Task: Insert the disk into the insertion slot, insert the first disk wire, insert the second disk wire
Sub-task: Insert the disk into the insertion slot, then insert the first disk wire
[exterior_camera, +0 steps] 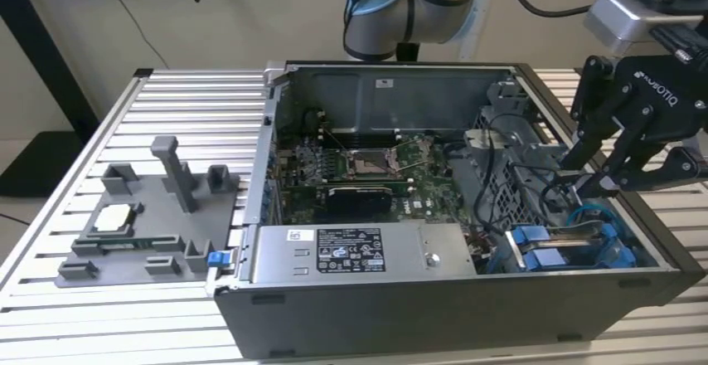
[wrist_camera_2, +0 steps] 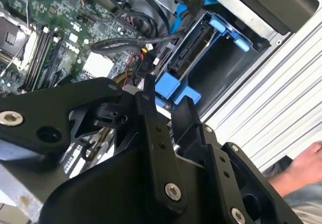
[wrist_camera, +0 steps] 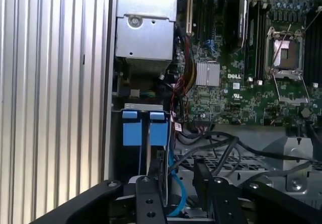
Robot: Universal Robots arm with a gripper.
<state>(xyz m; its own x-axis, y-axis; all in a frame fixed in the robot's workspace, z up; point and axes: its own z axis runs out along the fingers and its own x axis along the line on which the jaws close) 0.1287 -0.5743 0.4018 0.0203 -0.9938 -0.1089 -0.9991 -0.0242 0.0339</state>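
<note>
Black tool [wrist_camera: 173, 174], fingers parted, hovers over the insertion slot's [wrist_camera: 142, 106] blue-edged mouth.

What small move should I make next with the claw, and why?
Probably ease the claw a touch closer to the blue cable, then stop. In the first wrist view the cable runs between its open jaws, ungripped, and the disk appears already seated in the insertion slot.
</note>
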